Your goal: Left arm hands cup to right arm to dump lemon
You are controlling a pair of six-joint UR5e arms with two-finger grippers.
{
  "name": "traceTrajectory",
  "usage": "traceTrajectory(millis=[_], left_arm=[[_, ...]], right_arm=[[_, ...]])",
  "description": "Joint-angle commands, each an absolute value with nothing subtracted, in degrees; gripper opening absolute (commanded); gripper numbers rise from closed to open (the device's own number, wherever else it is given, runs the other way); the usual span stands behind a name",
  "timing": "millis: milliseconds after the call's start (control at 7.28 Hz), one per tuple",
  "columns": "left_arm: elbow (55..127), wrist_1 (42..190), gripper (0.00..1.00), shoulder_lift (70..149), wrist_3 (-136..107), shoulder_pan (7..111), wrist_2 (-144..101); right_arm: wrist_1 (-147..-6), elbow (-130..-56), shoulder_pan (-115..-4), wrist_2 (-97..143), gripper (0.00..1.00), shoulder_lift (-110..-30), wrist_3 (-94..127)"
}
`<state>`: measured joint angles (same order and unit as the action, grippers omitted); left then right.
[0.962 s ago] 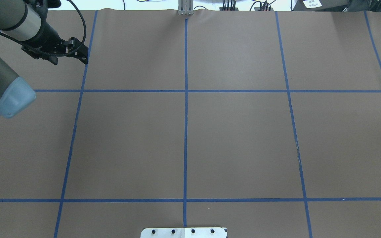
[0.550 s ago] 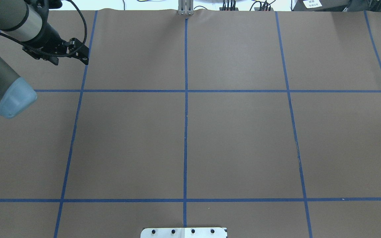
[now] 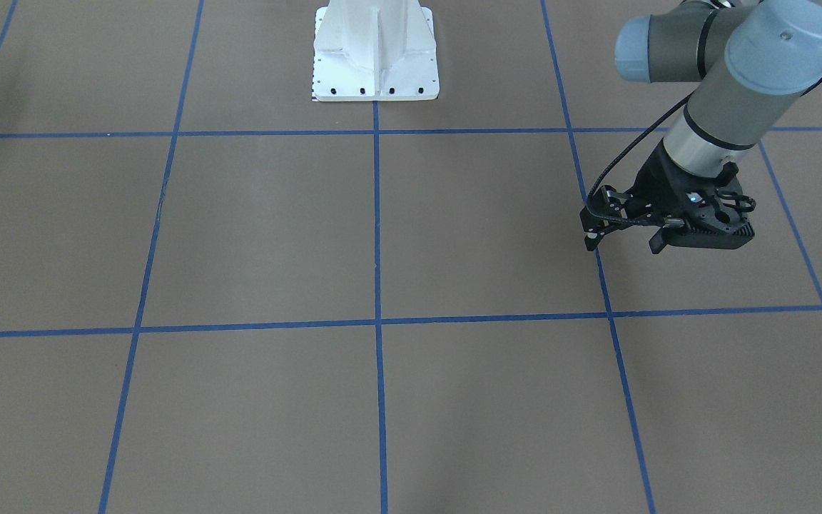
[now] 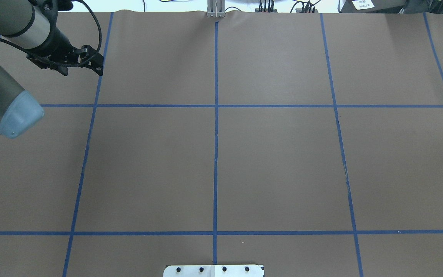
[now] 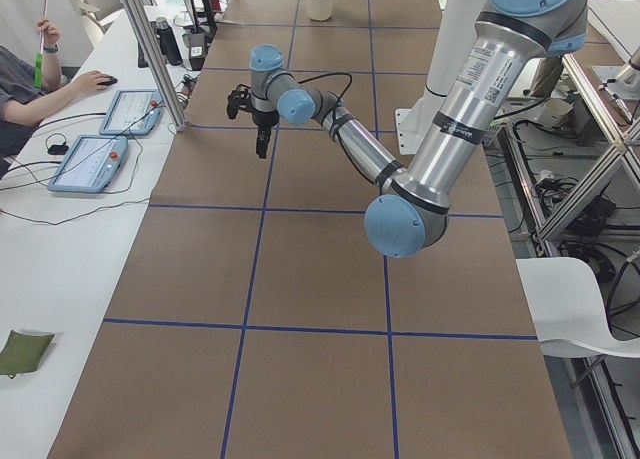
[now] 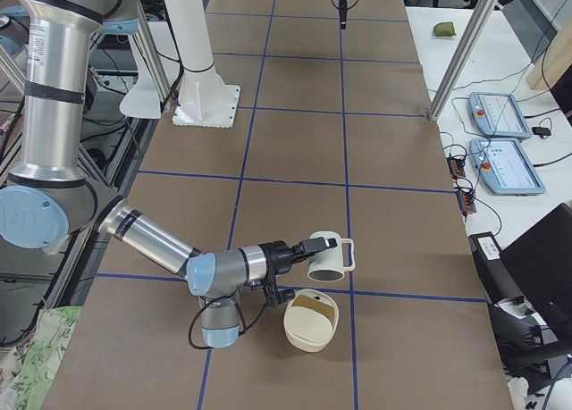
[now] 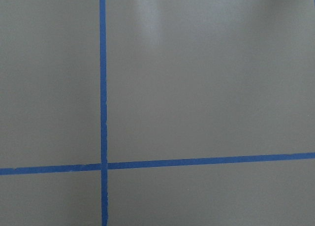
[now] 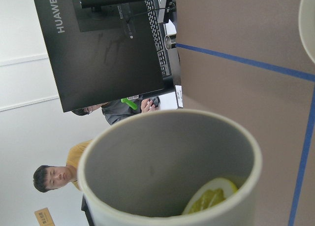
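Observation:
The white cup [image 6: 327,262] hangs at the end of my right arm at the table's right end, tipped on its side just above a beige bowl [image 6: 311,321]. My right gripper [image 6: 302,249] is at the cup's side opposite the handle; whether it is open or shut I cannot tell. The right wrist view looks into the cup [image 8: 147,157], where the lemon [image 8: 211,196] rests against the lower rim. My left gripper [image 4: 82,71] [image 3: 622,246] hovers open and empty over the far left of the table.
The white robot base [image 3: 375,57] stands at the table's near middle. People sit at a desk with tablets [image 5: 90,159] past the far edge. A monitor [image 8: 108,44] stands past the table's far edge, toward the right.
My left gripper has not moved. Nothing else in the overhead view has moved.

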<state>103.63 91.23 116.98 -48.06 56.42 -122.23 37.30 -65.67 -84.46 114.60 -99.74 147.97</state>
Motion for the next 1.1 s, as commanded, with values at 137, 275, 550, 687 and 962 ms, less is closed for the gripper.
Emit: traceTrajectory(millis=[137,275,550,687,962], left_arm=[[103.4,91.1,1.00,117.2,-47.9,56.2,-121.0],[103.4,91.1,1.00,117.2,-47.9,56.1,-121.0],[103.4,91.1,1.00,117.2,-47.9,55.9,-121.0],[103.4,91.1,1.00,117.3,-48.0,55.4,-120.9],[103.4,90.9,1.00,117.5,-48.0,55.3,-120.9]], right_arm=[[40.3,-65.2,-84.5,114.6,0.10,-99.6,157.3],[42.2,-65.0,-84.5,114.5,0.10,-99.9,159.5],[43.1,-64.1,-84.5,111.6,0.10,-100.0,160.7],[43.1,-63.8,-84.5,110.9,0.10,-100.2,160.6],[44.3,-62.7,-84.6,109.0,0.10,-100.5,160.8]])
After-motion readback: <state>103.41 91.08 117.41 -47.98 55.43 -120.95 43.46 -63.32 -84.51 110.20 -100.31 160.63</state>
